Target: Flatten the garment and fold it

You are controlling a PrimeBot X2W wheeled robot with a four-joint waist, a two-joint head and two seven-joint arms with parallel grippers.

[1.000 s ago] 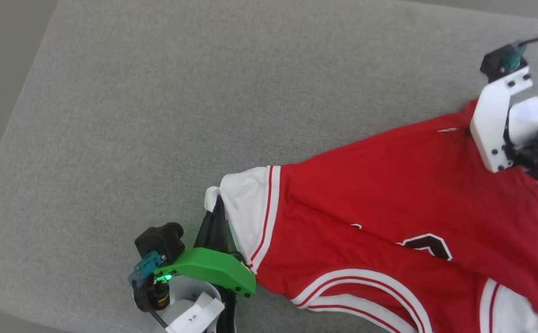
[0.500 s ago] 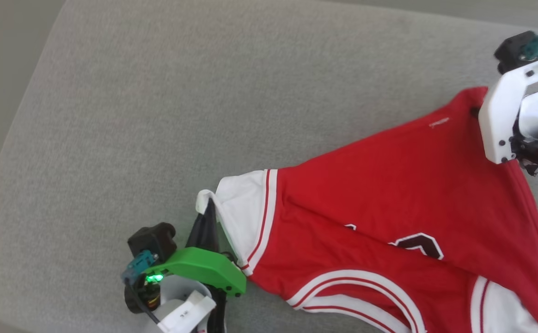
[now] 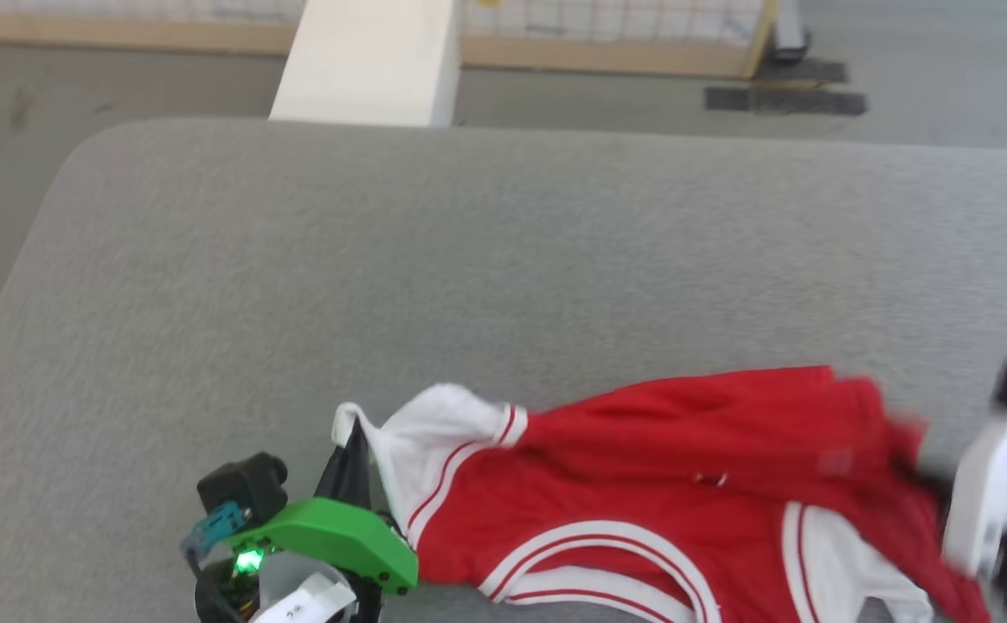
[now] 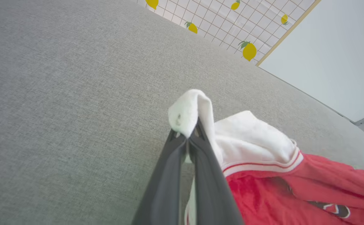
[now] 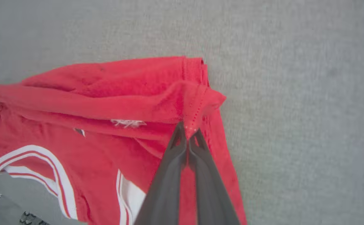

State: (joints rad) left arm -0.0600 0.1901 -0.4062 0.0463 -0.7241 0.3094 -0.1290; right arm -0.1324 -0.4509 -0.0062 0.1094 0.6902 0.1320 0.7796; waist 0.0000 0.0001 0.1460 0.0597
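Note:
The garment [image 3: 642,484], red with white striped sleeves, lies bunched along the near edge of the grey table [image 3: 469,260]. My left gripper [image 3: 353,433] is shut on the tip of its white sleeve [image 4: 188,109] at the lower left of the head view. In the left wrist view my left gripper [image 4: 187,137] pinches that white cloth. My right gripper [image 5: 188,132] is shut on a red hem corner of the garment [image 5: 113,90], lifted into a fold beside a small white mark [image 5: 128,123]. My right arm's white wrist [image 3: 988,502] shows blurred at the lower right.
The grey padded table stretches wide beyond the garment to the left and far side. Past its far edge stand a white post [image 3: 365,61] and a lemon-patterned grid panel [image 4: 232,22]. A dark mat [image 3: 785,99] lies on the floor.
The head camera has tilted up, showing the floor beyond the table. My right gripper has shut on the red hem and drawn it toward the near edge, bunching the shirt. The left keeps its hold.

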